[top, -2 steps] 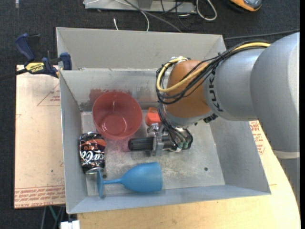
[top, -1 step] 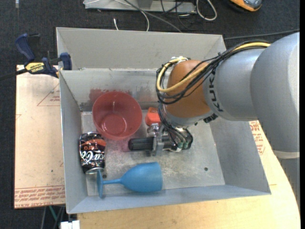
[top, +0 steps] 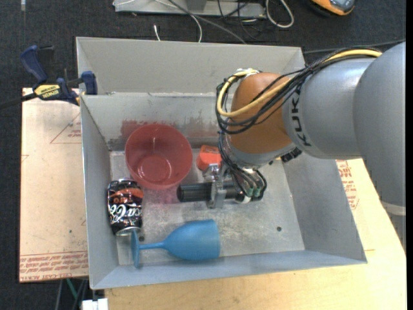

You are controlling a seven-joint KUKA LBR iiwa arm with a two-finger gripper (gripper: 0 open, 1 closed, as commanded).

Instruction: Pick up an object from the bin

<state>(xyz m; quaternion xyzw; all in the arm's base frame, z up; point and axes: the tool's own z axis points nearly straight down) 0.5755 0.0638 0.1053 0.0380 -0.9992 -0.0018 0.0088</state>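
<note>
Grey metal bin (top: 97, 173): sloped walls, flat floor scuffed, with a reddish smear on the back wall above the cup. Five loose things would be too many to claim; four are seen on the floor, all apart from one another or just touching as noted below.

Arm (top: 361, 108): grey, enters from the right of the camera view and bends down into the bin's middle. Its wrist carries a rounded orange cover (top: 258, 118) with black and yellow cables (top: 226, 99) looped over it.

Red plastic cup (top: 158, 155): upright, mouth up, at the back left of the floor.

Blue plastic goblet (top: 190, 241): lying on its side along the front wall, bowl to the right, stem and foot to the left.

Crushed drinks can (top: 124, 205): black with red and white print, lying on its side against the left wall, just beside the goblet's foot and near the cup's base.

Gripper (top: 197, 192): low over the floor at the middle, pointing left, its dark tip just beside the cup's lower right side and well above the goblet's bowl. Released or clenched: cannot tell from here.

Orange piece (top: 208, 156): small, blocky, lying between the cup's right side and the wrist, just behind the gripper. Its exact kind cannot be made out.
</note>
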